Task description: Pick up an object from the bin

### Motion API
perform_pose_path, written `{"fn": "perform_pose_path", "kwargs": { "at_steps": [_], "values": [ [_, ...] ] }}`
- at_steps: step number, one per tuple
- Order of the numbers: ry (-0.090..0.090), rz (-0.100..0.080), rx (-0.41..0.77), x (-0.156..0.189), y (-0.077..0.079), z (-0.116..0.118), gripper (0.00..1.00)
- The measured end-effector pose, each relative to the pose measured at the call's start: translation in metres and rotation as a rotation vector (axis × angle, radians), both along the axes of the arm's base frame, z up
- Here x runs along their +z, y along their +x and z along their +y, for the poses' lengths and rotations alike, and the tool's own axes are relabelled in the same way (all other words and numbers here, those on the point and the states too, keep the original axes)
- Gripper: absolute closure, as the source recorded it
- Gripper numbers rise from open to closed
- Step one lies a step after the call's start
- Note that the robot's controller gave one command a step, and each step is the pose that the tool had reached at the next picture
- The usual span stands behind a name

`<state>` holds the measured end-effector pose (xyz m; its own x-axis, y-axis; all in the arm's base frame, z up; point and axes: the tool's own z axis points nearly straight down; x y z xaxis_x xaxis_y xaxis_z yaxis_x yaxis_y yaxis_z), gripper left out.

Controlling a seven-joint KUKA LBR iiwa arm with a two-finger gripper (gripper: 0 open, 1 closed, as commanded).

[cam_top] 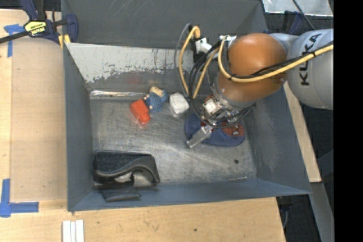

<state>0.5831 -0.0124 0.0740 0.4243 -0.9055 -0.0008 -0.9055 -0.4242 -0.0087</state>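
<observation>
My gripper (199, 136) reaches down at the right middle of the bin floor, directly over a flat dark blue thing (224, 139) with a reddish patch that lies under it. A silvery fingertip (196, 140) rests at that thing's left edge. A small white lump (178, 104) lies just up and left of the gripper. Beside it is a small blue and tan figure (155, 97), and a red-orange block (140, 111) lies further left.
A black shoe-like thing (125, 169) with a dark flat piece in front of it sits in the bin's near left corner. A thin clear stick (116, 94) lies along the back wall's foot. The arm's orange cover and cables hang over the bin's right part.
</observation>
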Motion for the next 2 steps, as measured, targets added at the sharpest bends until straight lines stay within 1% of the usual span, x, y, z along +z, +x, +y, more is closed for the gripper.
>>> {"fn": "perform_pose_path", "kwargs": {
  "at_steps": [1,2],
  "values": [
    [-0.008,-0.004,-0.002,0.004,0.003,-0.003,1.0],
    [-0.002,0.002,-0.005,0.032,0.004,-0.002,1.0]
  ]
}}
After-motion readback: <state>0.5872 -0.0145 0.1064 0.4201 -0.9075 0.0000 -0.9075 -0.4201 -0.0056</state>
